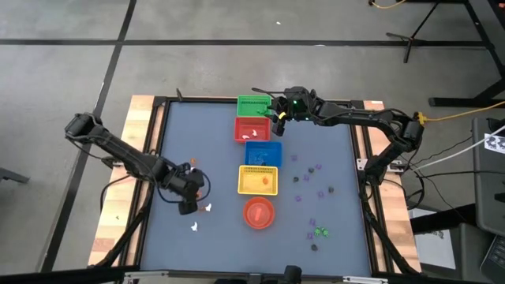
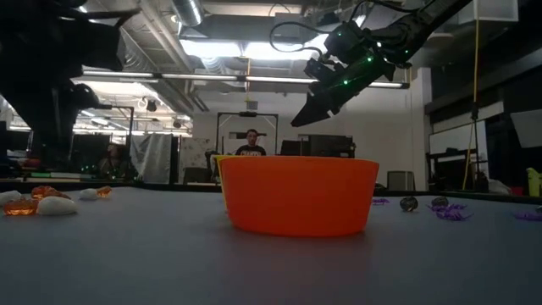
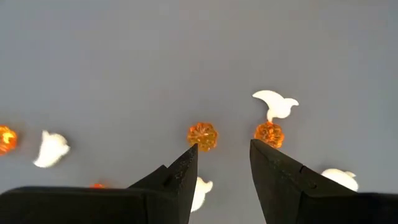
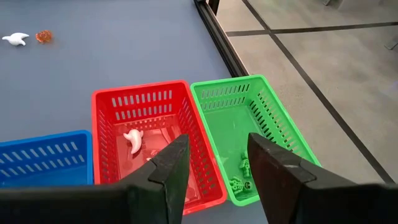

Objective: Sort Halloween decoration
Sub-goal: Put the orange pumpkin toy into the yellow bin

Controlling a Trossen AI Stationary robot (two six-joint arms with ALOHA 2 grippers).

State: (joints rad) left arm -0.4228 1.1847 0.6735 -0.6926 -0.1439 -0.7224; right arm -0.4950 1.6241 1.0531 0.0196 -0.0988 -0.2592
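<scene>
The Halloween decoration lies scattered as tiny trinkets. White ghosts (image 3: pixel 275 103) and orange pumpkins (image 3: pixel 202 135) lie on the blue-grey table under my left gripper (image 3: pixel 224 149). It points down, open and holding nothing, at the table's left (image 1: pixel 188 207). Purple and dark trinkets (image 1: pixel 312 177) and a green one (image 1: pixel 320 232) lie at the right. My right gripper (image 4: pixel 217 146) hangs open and holding nothing over the red basket (image 4: pixel 149 140) and green basket (image 4: pixel 249 124) at the far edge (image 1: pixel 278 118). A white ghost (image 4: pixel 134 140) lies in the red basket, green trinkets (image 4: pixel 242 180) in the green one.
A row of baskets runs down the table's middle: green (image 1: pixel 252 105), red (image 1: pixel 252 128), blue (image 1: pixel 263 152), yellow (image 1: pixel 258 180). At its near end stands a round red-orange bowl (image 1: pixel 258 211). People show in the room beyond the table (image 2: pixel 251 144).
</scene>
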